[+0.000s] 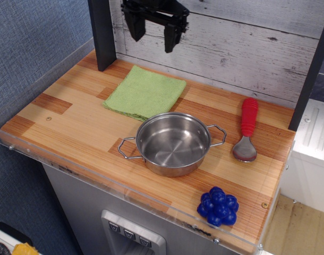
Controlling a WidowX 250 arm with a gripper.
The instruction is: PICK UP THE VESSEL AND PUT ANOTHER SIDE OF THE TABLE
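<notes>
The vessel (pixel 172 143), a small shiny steel pot with two wire loop handles, stands upright near the middle of the wooden table (pixel 71 119), towards its front edge. My gripper (pixel 152 37) is black, open and empty. It hangs high at the top of the view in front of the back wall, above the green cloth and well up and to the back left of the vessel. It touches nothing.
A folded green cloth (pixel 144 92) lies behind the vessel. A red-handled metal spoon (pixel 247 130) lies at the right. A blue berry cluster (pixel 218 206) sits at the front right corner. A dark post (pixel 102 33) stands at the back left. A clear acrylic rim (pixel 125 187) edges the table.
</notes>
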